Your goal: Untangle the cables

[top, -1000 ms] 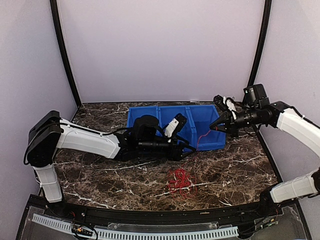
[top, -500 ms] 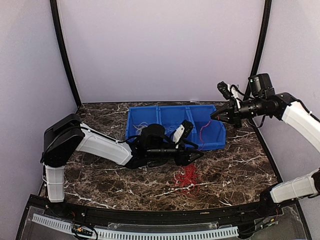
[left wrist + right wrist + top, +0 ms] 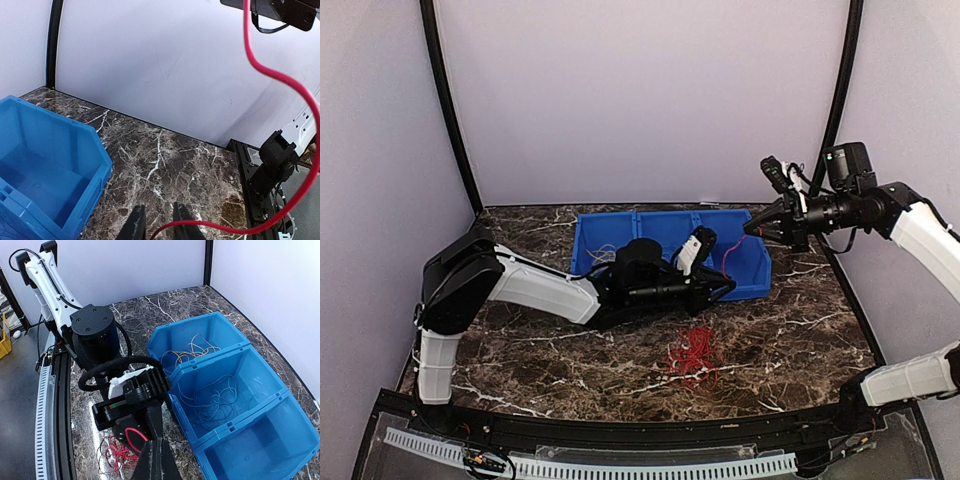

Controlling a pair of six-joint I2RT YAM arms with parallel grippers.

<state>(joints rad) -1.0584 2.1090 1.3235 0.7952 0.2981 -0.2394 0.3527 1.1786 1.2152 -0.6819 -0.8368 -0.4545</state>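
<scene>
Noted one thin, glossy red strand (image 3: 280, 85) curving in a slack S from right gripper (image 3: 752, 229), raised over the right end of the rigid blue plastic bin (image 3: 585, 240) and clenched on it, down to left gripper (image 3: 156, 222), low over the veined dark marble table (image 3: 800, 330). Found left fingers (image 3: 136, 225) nearly together, strand between; cannot confirm a pinch. Recorded tangled red cables (image 3: 692, 352) heaped on table just before bin; tan wires (image 3: 192, 349) and pale blue wires (image 3: 217, 397) in separate compartments.
</scene>
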